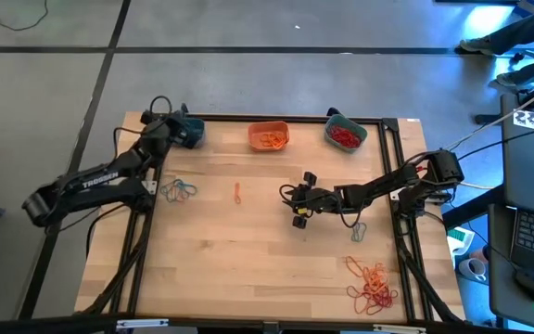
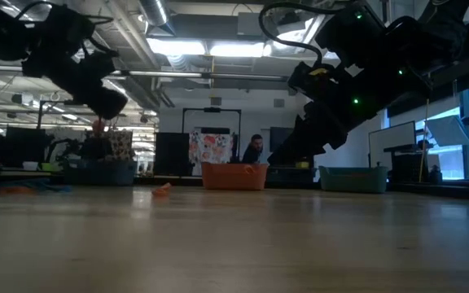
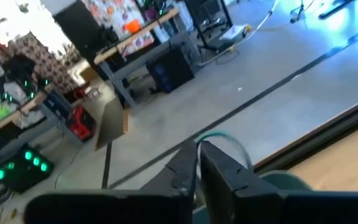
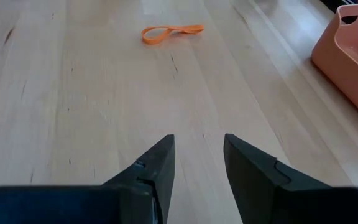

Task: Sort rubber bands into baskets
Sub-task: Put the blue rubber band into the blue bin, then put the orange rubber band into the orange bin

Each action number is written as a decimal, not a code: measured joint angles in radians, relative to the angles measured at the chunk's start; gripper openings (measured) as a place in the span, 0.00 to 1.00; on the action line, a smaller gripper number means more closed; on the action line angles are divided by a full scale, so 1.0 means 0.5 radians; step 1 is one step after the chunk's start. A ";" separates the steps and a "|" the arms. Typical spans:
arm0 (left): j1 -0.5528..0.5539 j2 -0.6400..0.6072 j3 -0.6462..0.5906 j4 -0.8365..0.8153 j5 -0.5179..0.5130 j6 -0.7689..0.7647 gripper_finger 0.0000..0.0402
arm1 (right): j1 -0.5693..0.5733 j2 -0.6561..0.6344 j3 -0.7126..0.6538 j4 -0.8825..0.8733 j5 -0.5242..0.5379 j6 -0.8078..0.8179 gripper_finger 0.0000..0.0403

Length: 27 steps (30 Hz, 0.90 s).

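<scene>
My left gripper [image 1: 185, 130] is at the table's far left, above a teal-blue basket [image 1: 196, 135], and is shut on a grey-teal rubber band [image 3: 229, 138]. My right gripper [image 1: 297, 199] is open and empty at mid-table, low over the wood. It points toward the table's left edge at a lone orange band [image 4: 169, 31] lying flat on the table, which also shows in the high view [image 1: 237, 192]. An orange basket [image 1: 268, 136] holding orange bands and a second teal-blue basket [image 1: 345, 133] holding red bands stand along the far edge. My left gripper pinches the grey-teal band between its two shut fingertips [image 3: 213, 155]. A thin loop of the band [image 3: 244, 155] sticks out past the tips, lifted clear of the table, with the teal basket's rim [image 3: 284, 182] just beyond the fingers.
A few grey-teal bands [image 1: 179, 190] lie on the left side of the table. One grey band [image 1: 358, 230] lies under the right arm. A pile of orange and red bands [image 1: 371, 284] lies at the near right. Black cables run along both table sides.
</scene>
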 joint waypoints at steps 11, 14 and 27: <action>0.009 0.043 -0.002 -0.266 0.322 -0.310 0.34 | 0.000 0.000 0.000 0.001 0.000 0.001 0.35; 0.009 0.043 -0.002 -0.333 0.613 -0.418 0.38 | 0.000 0.000 0.000 0.001 0.000 0.001 0.35; -0.312 0.176 -0.002 -0.338 1.774 -0.609 0.41 | 0.000 0.000 0.000 0.013 0.000 0.001 0.35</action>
